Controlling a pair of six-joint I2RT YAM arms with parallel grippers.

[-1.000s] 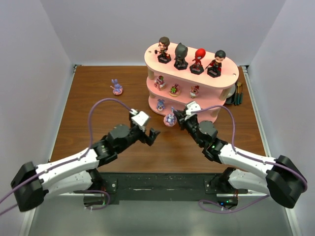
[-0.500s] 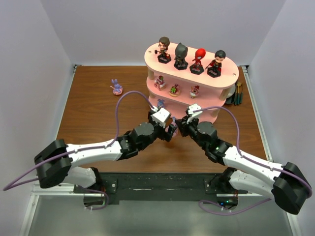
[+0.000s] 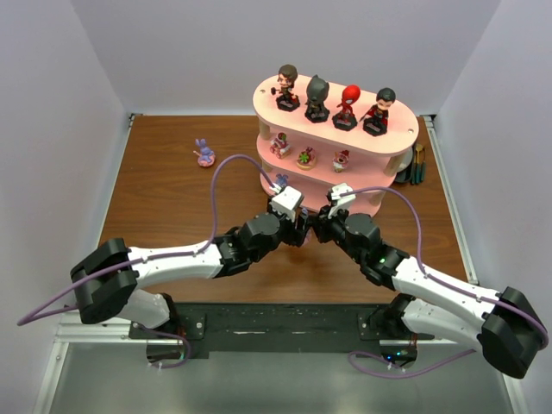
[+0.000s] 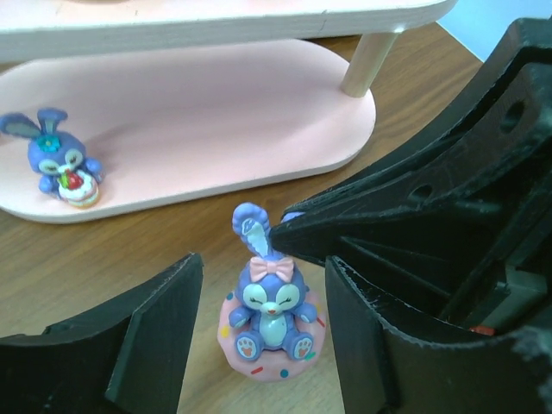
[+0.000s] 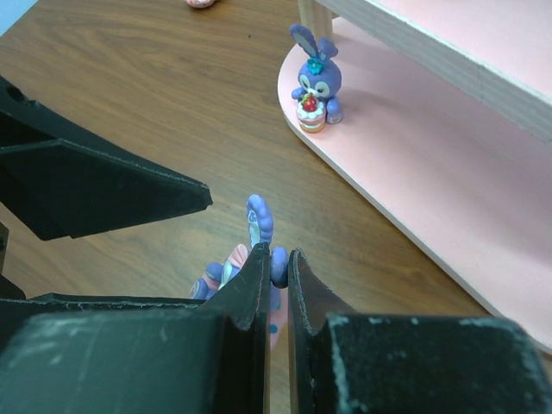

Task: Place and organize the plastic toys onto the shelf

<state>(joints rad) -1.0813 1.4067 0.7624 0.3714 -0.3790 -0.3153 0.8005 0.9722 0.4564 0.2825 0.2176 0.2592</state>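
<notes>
A purple long-eared toy (image 4: 272, 312) on a pink ring base hangs in the air just in front of the shelf (image 3: 338, 131). My right gripper (image 5: 278, 263) is shut on one of its ears. My left gripper (image 4: 263, 336) is open, one finger on each side of the toy with a gap at both. In the top view both grippers (image 3: 304, 226) meet there and hide the toy. A second purple toy (image 4: 59, 164) stands on the lowest pink board (image 4: 216, 112). A third (image 3: 205, 153) stands on the table at the far left. Three tiny figures fill the middle board, and several big-headed ones (image 3: 317, 97) the top.
Dark pens (image 3: 417, 164) lie at the table's right edge behind the shelf. A shelf post (image 4: 366, 62) rises at the right end of the lowest board. White walls close in the table on three sides.
My left arm has swung right to the toy, and its jaws have narrowed around it. The right gripper has stayed shut on the ear and moved down a little.
</notes>
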